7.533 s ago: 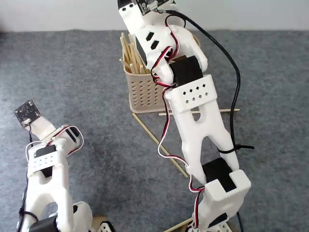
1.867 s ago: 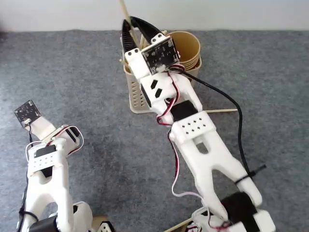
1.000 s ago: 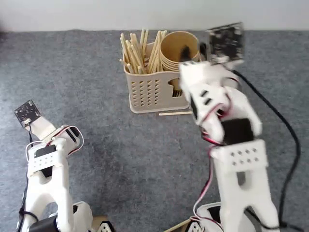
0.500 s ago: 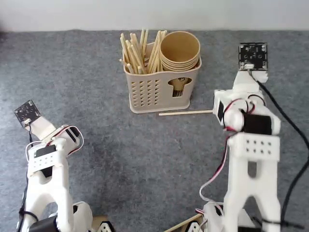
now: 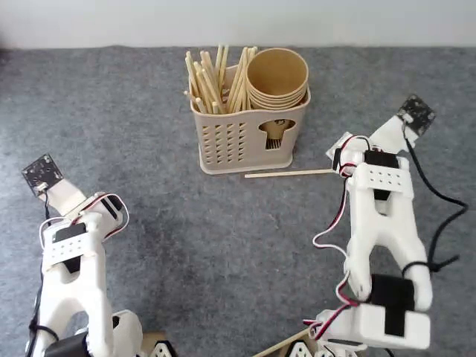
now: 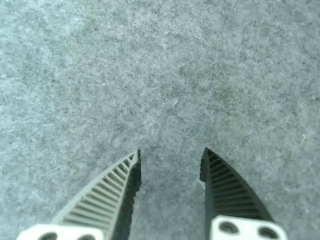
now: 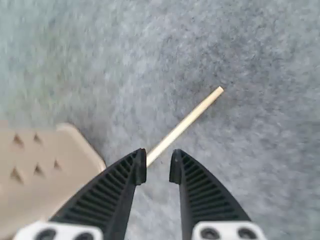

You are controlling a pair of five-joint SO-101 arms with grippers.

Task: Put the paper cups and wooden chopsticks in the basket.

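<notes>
Standing at the far side of the grey carpet (image 5: 149, 149), the beige basket (image 5: 245, 141) already holds both kinds of things. A bundle of wooden chopsticks (image 5: 212, 78) leans upright in its left part as the high view shows it. A nested stack of paper cups (image 5: 277, 74) sits in the other part, with its rim above the basket wall. One loose chopstick (image 5: 288, 173) lies flat on the carpet just in front of the basket, about parallel to its front wall, and one of its ends comes up to the right arm (image 5: 379, 201). This arm stands to the right of the basket.

In the right wrist view the right gripper (image 7: 159, 151) hangs low over the carpet with its fingers only a little apart — a narrow gap, and nothing is gripped. The near end of the loose chopstick is hidden behind the left finger, and the stick runs away from it along the carpet. Whether the fingertips touch the wood I cannot tell. A corner of the basket is beside the gripper in this view.

The left arm (image 5: 71, 253) is at the near left of the table, well apart from the basket. The left gripper (image 6: 171, 151) has its fingers about half open and holds nothing — under it is carpet. A second chopstick (image 5: 286, 343) lies at the near edge of the high view, by the base of the right arm
</notes>
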